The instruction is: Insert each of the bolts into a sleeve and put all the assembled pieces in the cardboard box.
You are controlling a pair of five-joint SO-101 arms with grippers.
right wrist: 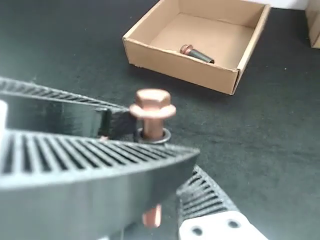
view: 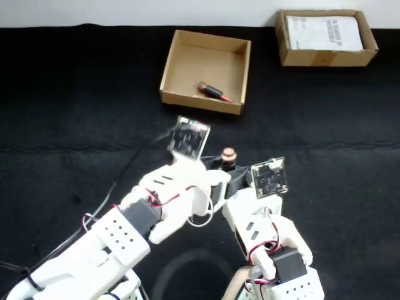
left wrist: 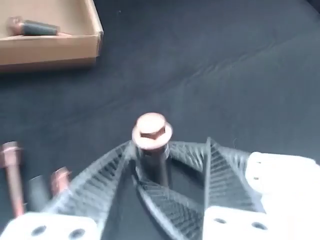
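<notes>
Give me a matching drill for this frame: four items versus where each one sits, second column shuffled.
Items
1. upright bolt
2. assembled piece
3. white sheet
4. loose bolt

Places
A. lying on the black cloth
B. inside the far right box
C. lying in the open cardboard box
D. head up in a black sleeve

Pairs: 1-D, 2-C, 3-B, 4-A
</notes>
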